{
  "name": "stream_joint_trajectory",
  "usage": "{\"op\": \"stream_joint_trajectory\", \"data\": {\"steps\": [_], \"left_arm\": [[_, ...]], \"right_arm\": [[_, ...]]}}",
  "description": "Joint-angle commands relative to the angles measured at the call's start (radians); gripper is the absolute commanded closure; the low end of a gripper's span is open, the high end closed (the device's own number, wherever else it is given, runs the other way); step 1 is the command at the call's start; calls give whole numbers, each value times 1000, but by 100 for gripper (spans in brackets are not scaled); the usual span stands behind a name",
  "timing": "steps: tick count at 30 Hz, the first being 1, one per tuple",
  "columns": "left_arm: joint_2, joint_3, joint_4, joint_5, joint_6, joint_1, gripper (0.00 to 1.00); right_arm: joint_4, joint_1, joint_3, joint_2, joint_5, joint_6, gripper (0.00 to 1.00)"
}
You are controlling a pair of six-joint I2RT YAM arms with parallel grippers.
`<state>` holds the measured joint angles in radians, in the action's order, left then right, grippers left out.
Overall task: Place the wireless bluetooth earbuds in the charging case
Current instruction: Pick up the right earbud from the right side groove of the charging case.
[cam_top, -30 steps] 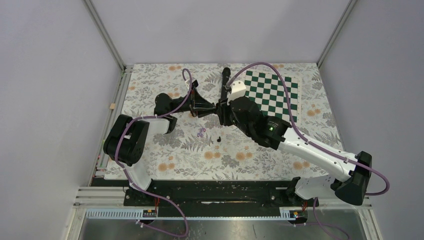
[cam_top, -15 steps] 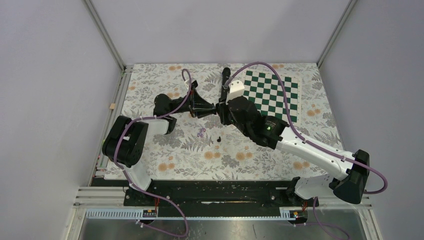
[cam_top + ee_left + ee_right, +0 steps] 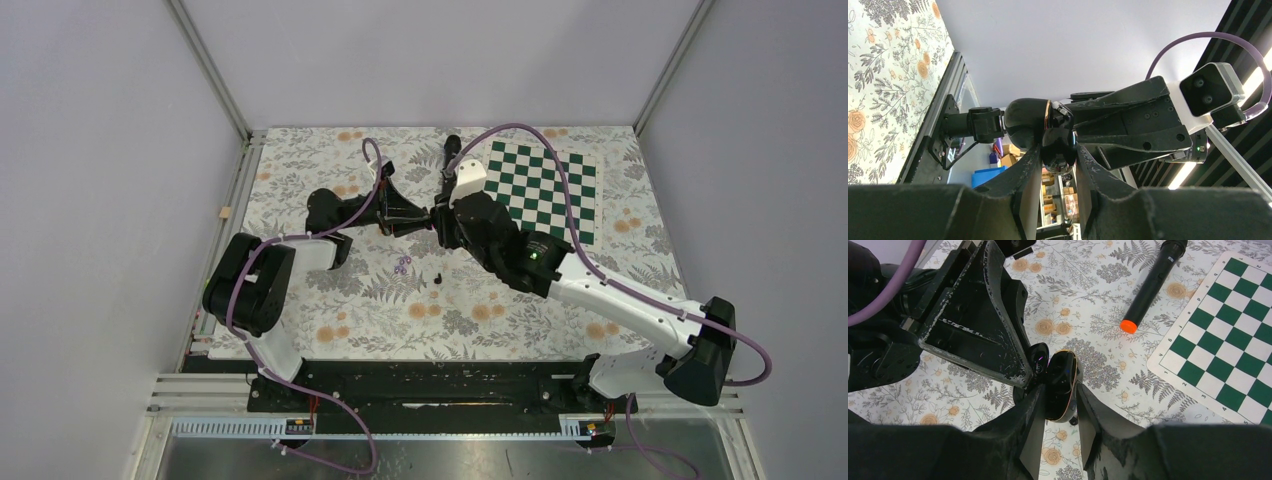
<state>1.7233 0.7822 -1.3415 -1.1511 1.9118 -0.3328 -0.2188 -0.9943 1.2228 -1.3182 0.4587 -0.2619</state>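
So the earbuds aren't in anything yet. The purple earbuds (image 3: 402, 265) and the black earbud (image 3: 438, 278) are lying loose on the floral table (image 3: 330, 330), just on the near side of where the arms meet. The charging case (image 3: 1060, 377) is up in the air above the table, pinched from both ends. The right gripper (image 3: 1060, 392) is clamped narrow on the glossy black half with the gold rim, and the left gripper (image 3: 1058, 154) is squeezed onto the other rounded lobe. It looks like they're working the lid apart, though I can't tell how far open it is.

If I were driving, I'd keep one claw firm as the anchor and let the other swing gently around the hinge. That shell is slick and rounded, so a straight pull could pop it out of either pinch. Once it's open, I'd set it down cavity-up close to the buds.

Room-wise, the fingers are almost nose to nose, so no sideways jerks. The microphone (image 3: 1153, 282) sits behind and the chessboard (image 3: 545, 185) to the right, both well apart from the buds. The near-centre of the table looks like the best landing spot.
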Motion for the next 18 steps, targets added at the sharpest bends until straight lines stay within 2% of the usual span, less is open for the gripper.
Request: {"op": "stream_joint_trajectory", "data": {"steps": [1, 6, 11, 14, 18], "left_arm": [[-49, -1, -73, 5, -3, 3, 100], [-49, -4, -73, 3, -3, 7, 100], [-44, -8, -73, -1, -6, 6, 100], [-34, -15, -76, -5, -7, 6, 100], [-20, -23, -81, -7, -8, 6, 100]], "right_arm": [[29, -8, 26, -17, -1, -8, 63], [32, -7, 11, -9, 7, -10, 63], [45, -8, 3, 18, 16, 5, 67], [48, -7, 7, 38, 19, 19, 74], [48, -8, 14, 55, 20, 35, 75]]}}
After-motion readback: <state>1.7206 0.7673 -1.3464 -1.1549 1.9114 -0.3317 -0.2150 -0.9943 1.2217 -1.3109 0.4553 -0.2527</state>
